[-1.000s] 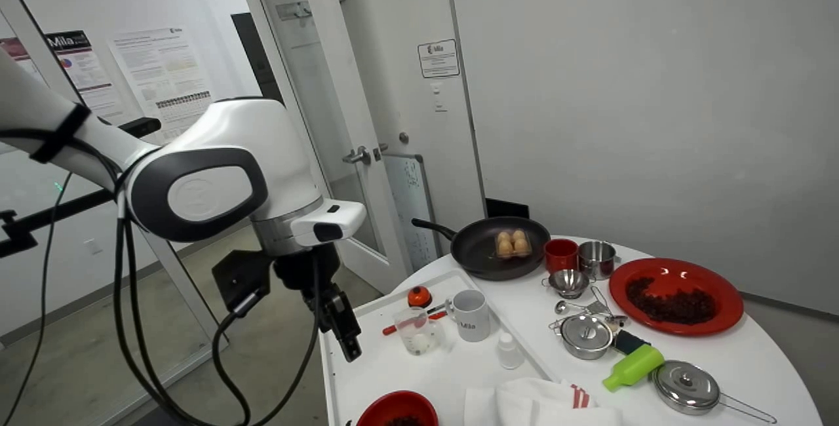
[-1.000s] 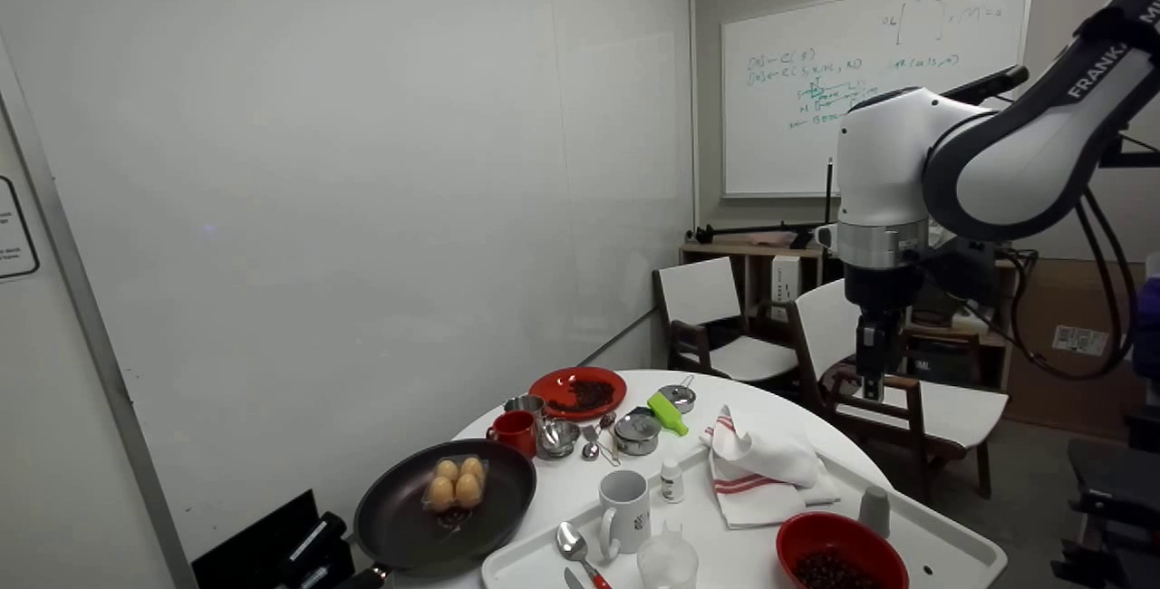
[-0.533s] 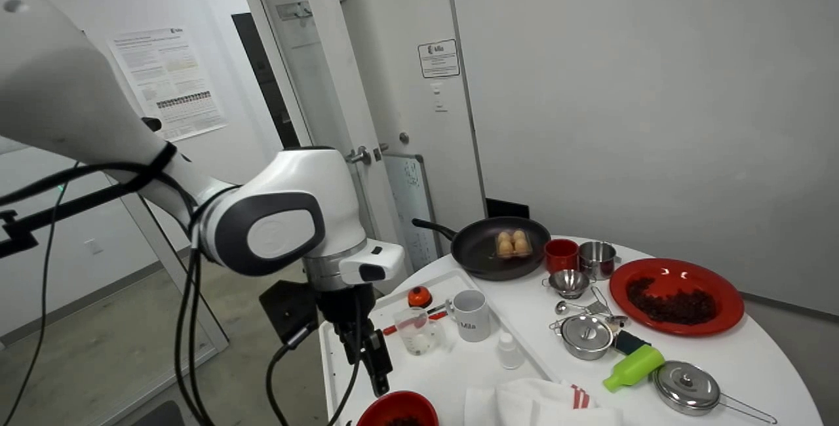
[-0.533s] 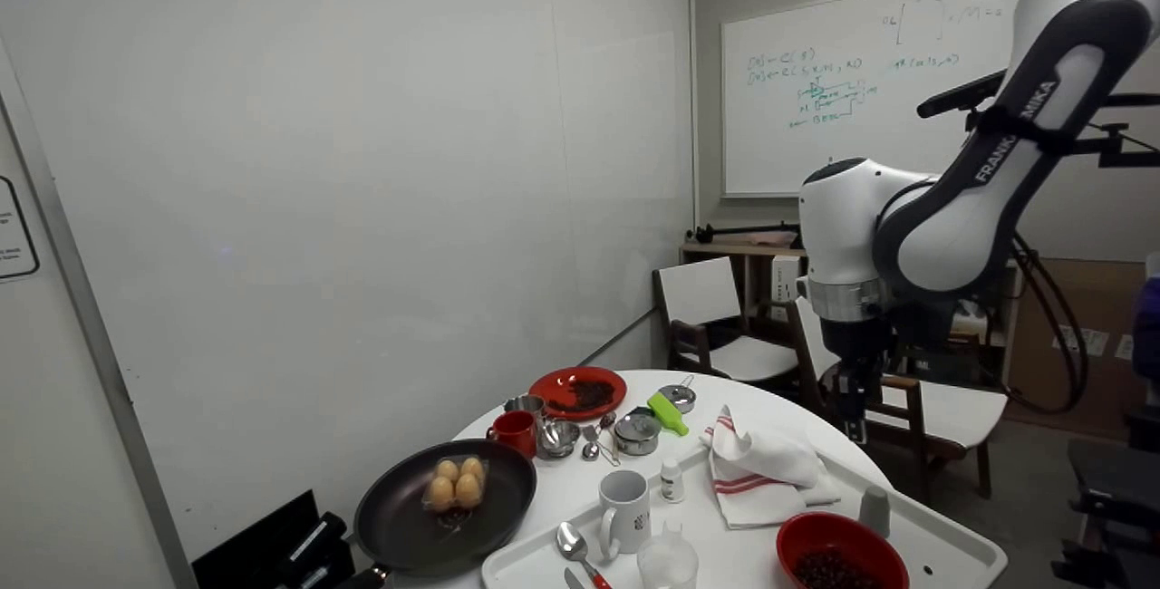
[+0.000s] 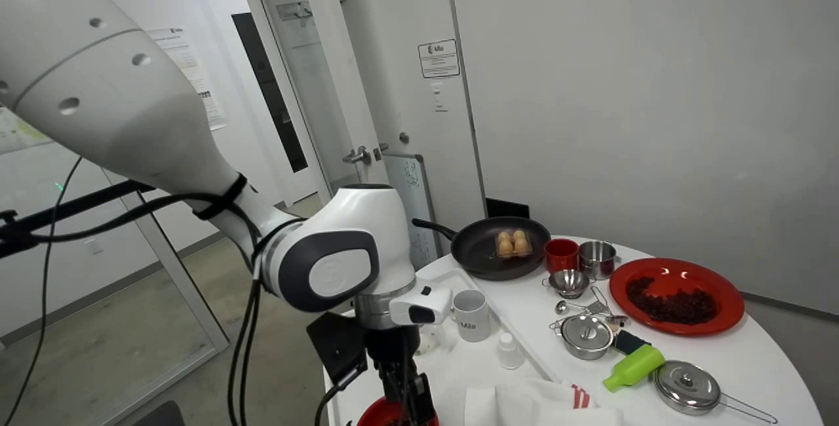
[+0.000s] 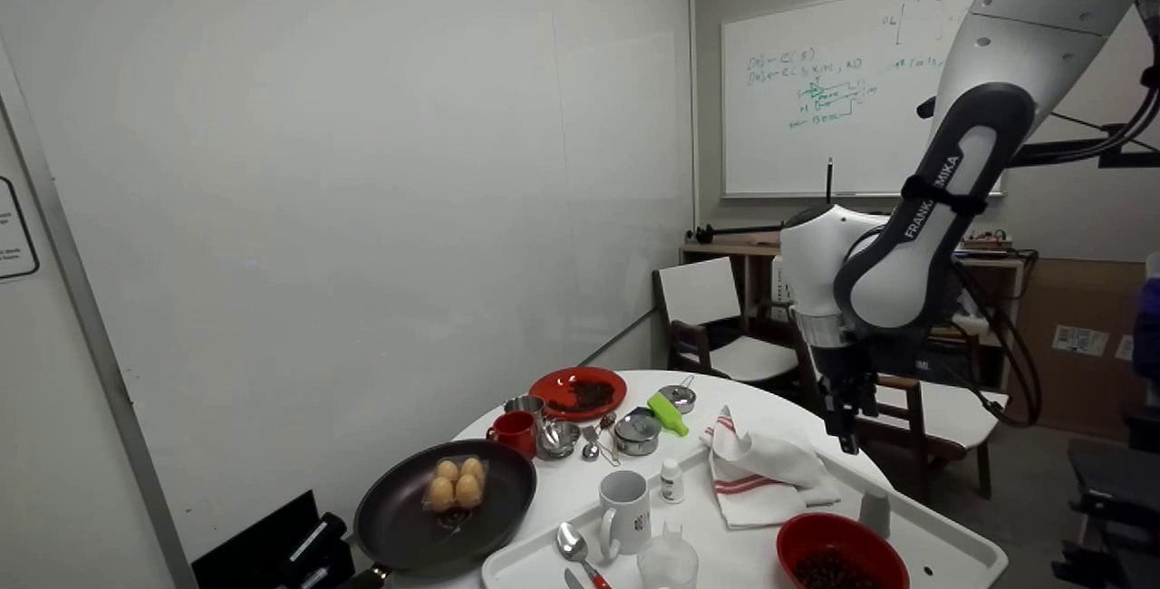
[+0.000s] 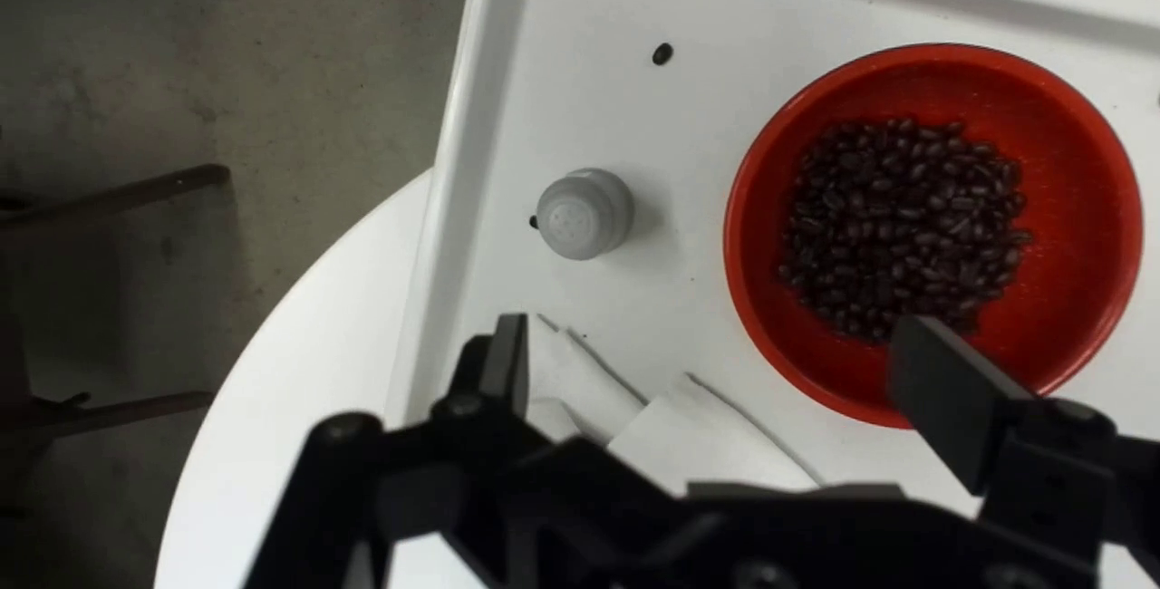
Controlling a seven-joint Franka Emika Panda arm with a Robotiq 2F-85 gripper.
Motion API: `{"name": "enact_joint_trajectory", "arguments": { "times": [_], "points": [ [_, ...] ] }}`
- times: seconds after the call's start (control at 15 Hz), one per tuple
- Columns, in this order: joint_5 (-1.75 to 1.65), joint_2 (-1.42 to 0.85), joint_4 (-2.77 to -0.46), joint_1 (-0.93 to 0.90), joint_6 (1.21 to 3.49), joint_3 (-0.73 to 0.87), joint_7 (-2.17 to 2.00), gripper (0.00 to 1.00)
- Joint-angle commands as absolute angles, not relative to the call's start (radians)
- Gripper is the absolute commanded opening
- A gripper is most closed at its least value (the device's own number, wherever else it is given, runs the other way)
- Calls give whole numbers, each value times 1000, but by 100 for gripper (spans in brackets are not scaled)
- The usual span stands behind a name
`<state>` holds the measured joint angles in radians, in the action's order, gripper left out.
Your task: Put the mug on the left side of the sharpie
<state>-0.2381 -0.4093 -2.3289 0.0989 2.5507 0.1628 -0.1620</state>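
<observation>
While the gripper (image 7: 711, 358) hung above the tray (image 7: 589, 109) near the red bowl (image 7: 1074, 199), its jaws spread wide, the mug (image 6: 632, 509) stood upright on that tray, well apart from the gripper.

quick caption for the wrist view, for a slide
Open tool over a white tray bearing a grey shaker, white cloth and red bowl of dark beans.
</observation>
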Motion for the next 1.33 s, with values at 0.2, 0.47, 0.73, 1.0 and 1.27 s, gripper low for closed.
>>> {"name": "enact_joint_trajectory", "arguments": {
  "times": [0.2,0.47,0.73,1.0,1.27],
  "points": [
    [-223,-477,-2329,106,2575,226,-170,100],
    [-191,-530,-2321,114,2622,224,-171,100],
    [-166,-627,-2292,118,2655,224,-160,100],
    [-167,-720,-2260,84,2664,266,-209,100],
    [-152,-767,-2228,65,2682,292,-256,99]
  ]
}}
